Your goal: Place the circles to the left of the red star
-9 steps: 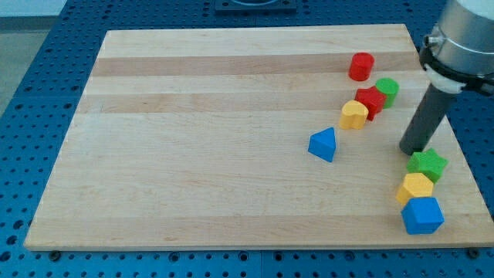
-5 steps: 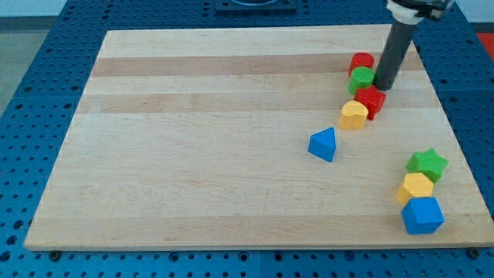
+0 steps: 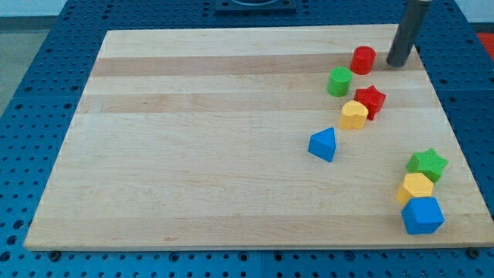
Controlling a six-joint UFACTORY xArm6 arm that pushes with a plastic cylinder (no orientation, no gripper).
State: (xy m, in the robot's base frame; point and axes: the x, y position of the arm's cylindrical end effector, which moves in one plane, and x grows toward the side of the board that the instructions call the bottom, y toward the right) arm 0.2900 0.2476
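Observation:
The red star (image 3: 371, 100) lies at the board's right, touching a yellow heart-like block (image 3: 353, 115) at its lower left. The green circle (image 3: 338, 81) sits up and left of the star. The red circle (image 3: 363, 59) sits above the star, a little right of the green circle. My tip (image 3: 397, 64) rests on the board just right of the red circle, with a small gap between them.
A blue triangle block (image 3: 323, 144) lies below and left of the yellow heart. At the lower right a green star (image 3: 428, 164), a yellow block (image 3: 416, 188) and a blue block (image 3: 422, 215) stand in a column near the wooden board's right edge (image 3: 451, 154).
My tip swept from the lower right up past the star to the top right. The green circle moved from the star's right to its upper left. The red circle shifted slightly.

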